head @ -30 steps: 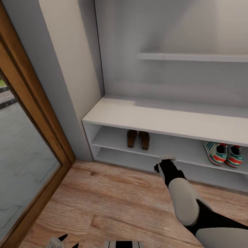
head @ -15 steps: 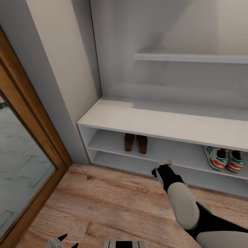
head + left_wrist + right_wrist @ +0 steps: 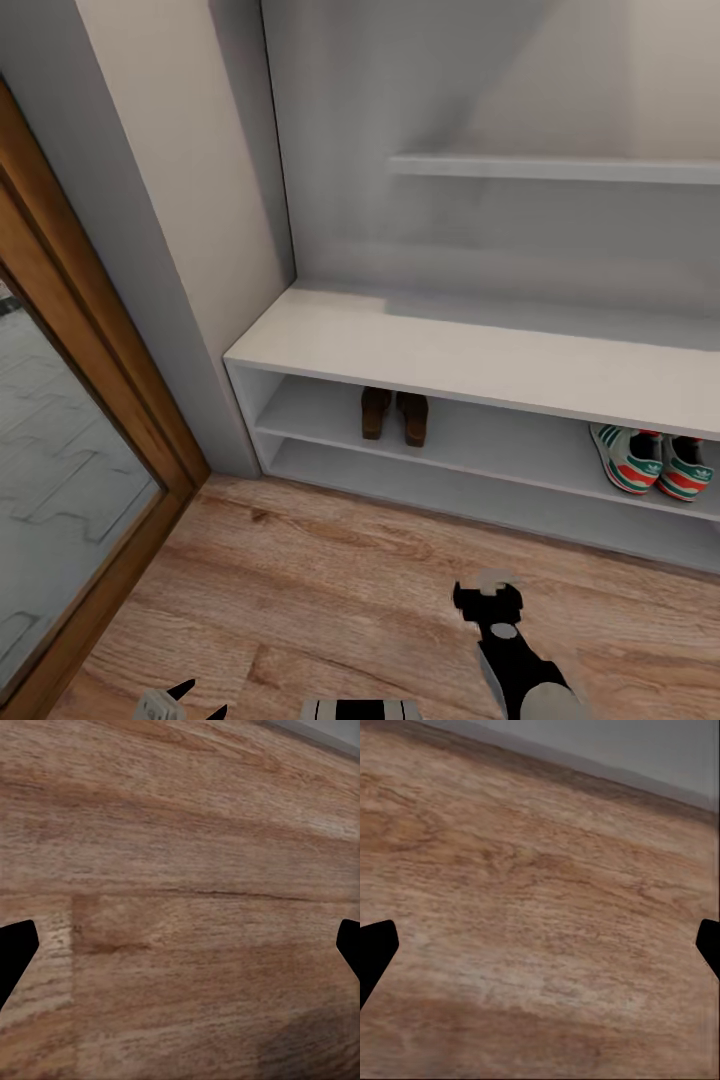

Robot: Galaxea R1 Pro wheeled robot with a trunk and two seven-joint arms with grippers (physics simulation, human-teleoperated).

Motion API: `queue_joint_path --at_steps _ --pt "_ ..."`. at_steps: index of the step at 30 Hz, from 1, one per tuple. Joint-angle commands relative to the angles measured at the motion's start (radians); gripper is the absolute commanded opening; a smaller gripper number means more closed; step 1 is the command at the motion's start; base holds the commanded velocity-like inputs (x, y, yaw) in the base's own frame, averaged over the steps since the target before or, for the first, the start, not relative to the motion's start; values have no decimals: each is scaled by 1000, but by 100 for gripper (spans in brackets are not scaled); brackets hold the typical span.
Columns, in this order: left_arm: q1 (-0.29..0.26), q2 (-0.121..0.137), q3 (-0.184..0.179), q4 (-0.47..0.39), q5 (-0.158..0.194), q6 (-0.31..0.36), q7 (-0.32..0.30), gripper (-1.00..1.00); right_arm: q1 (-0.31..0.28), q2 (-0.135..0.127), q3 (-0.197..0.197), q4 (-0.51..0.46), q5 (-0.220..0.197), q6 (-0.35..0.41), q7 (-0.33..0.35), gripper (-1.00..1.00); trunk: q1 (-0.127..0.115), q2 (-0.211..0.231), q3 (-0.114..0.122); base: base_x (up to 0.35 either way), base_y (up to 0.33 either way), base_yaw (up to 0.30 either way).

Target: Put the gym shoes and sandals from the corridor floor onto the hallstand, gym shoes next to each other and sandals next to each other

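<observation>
The hallstand (image 3: pixel 470 355) takes up most of the head view: a pale grey low bench with two open tiers under its flat top, a wall shelf (image 3: pixel 550 167) fixed higher up on the grey back panel. In front of it lies the corridor floor (image 3: pixel 330 590), light brown wood-grain planks that run to a wooden door frame (image 3: pixel 110 400) with a glass pane at the left.

On the upper tier of the hallstand, toward its left end, the two sandals (image 3: pixel 396 414) sit side by side, dark brown, close together (whether they touch is hard to judge). Well apart from them, at the right end of the same tier, the two gym shoes (image 3: pixel 655 460) stand next to each other, white with green stripes and red-orange marks.

The right gripper (image 3: pixel 487 590) hangs low over the floor in front of the hallstand, on its black-and-white arm. In the right wrist view its two dark fingertips (image 3: pixel 376 954) sit at opposite edges with bare planks between them, so the jaws are spread wide and hold nothing. The left gripper (image 3: pixel 195 700) peeks in at the bottom of the head view; its fingertips (image 3: pixel 15 952) are likewise far apart over bare wood, empty.
</observation>
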Motion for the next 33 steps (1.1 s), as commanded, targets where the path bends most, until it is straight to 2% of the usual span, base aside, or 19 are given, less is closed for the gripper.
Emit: queue_joint_path --at_steps 1,2,5,9,10,14,15,16,19,21,27,33 --pt "-1 0 8 1 -6 -3 -5 100 16 -8 -8 1 11 -26 -2 100 0 0 -1 0 0 0" --pt "-1 0 8 1 -6 -3 -5 100 31 -17 -8 1 10 -46 -2 100 0 0 -1 0 0 0" --pt "-1 0 9 2 -5 -3 -4 100 132 -71 -8 4 9 -133 3 100 0 0 -1 0 0 0" --pt "0 0 9 2 -5 -3 -4 100 179 -98 -8 28 9 -165 19 100 0 0 -1 0 0 0" --pt "0 1 11 15 -2 -3 -4 100 204 -159 -9 106 7 -240 183 100 0 0 -1 0 0 0" --pt "0 1 12 17 -1 -3 -4 100 206 -169 -16 108 -9 -250 251 100 0 0 -1 0 0 0" --pt "0 1 12 17 -1 -3 -4 100 206 -169 -16 108 -9 -250 251 100 0 0 -1 0 0 0" --pt "-1 3 12 18 -1 -3 -4 100 206 -185 -27 109 -46 -254 277 100 0 0 -1 0 0 0" --pt "0 4 12 18 -1 -3 -4 100 206 -198 -32 108 -70 -255 284 100 0 0 -1 0 0 0" --pt "0 6 12 18 -1 -3 -4 100 206 -218 -34 108 -90 -255 288 100 0 0 -1 0 0 0" --pt "0 7 12 18 0 -3 -4 100 206 -227 -33 110 -96 -255 287 100 0 0 -1 0 0 0" --pt "0 7 12 18 0 -3 -4 100 206 -224 -32 112 -96 -255 285 100 0 0 -1 0 0 -2"
